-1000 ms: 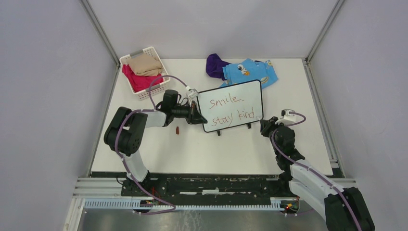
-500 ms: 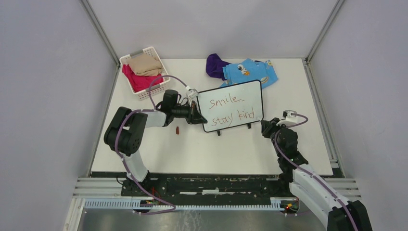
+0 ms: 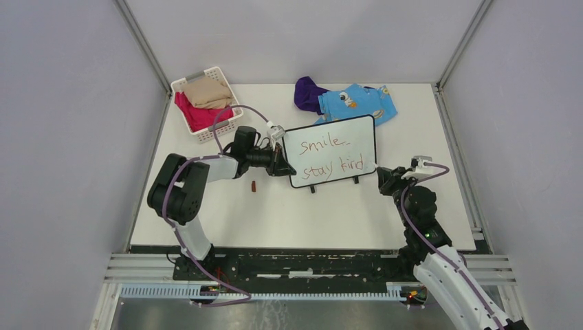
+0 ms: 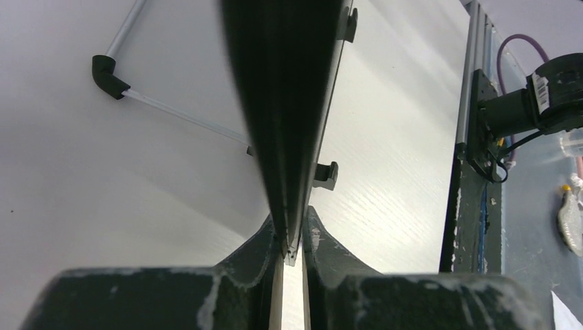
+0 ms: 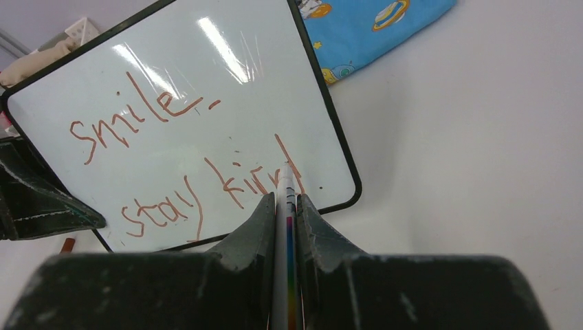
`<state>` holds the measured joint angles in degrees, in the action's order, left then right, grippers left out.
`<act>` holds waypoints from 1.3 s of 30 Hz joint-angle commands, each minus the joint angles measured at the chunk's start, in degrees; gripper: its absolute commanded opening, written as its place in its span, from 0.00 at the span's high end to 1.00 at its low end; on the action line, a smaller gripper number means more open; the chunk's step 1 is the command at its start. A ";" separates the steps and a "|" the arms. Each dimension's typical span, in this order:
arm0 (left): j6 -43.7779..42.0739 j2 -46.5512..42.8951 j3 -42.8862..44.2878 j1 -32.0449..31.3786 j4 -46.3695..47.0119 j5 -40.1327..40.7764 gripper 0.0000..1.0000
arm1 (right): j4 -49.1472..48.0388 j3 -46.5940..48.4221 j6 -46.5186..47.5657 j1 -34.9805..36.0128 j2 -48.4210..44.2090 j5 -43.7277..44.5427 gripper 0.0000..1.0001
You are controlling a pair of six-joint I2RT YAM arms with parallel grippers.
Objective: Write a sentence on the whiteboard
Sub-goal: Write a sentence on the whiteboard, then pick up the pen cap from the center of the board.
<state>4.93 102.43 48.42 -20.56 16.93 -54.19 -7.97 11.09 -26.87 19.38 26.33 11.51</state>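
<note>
Two garments in white basket [image 3: 223,126] at far-left corner of surface [image 3: 330,213]: tan cloth [image 3: 208,91], pink cloth [image 3: 196,115]. Left tool [image 4: 292,240] clamped on whiteboard [image 3: 330,152] edge; right tool [image 5: 285,210] pinching marker [image 5: 288,182].

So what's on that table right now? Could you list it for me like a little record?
Whiteboard: standing on its feet, mid-table
Writing: "smile" over "stay kind", reddish-brown
Left fingers: clamped on the board's left edge
Right fingers: shut on a marker, by the board's right lower corner
Behind: white basket of clothes, purple cloth, blue cloth
</note>
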 commanded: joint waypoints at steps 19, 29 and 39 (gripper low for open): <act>-9.80 -3.30 3.64 -3.09 -15.86 15.69 0.61 | 5.02 5.69 4.96 1.05 -5.04 -4.48 1.00; -7.39 -9.29 1.68 -2.93 -16.59 22.91 0.00 | 6.12 6.45 5.68 1.35 -6.51 -3.76 1.00; 0.91 -30.82 -0.79 -2.07 -26.32 51.35 0.00 | 4.80 7.65 8.92 3.96 -9.24 -5.33 1.00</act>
<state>0.14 81.89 47.75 -23.22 -6.09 -18.37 -0.71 15.14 -20.69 22.11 19.29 7.44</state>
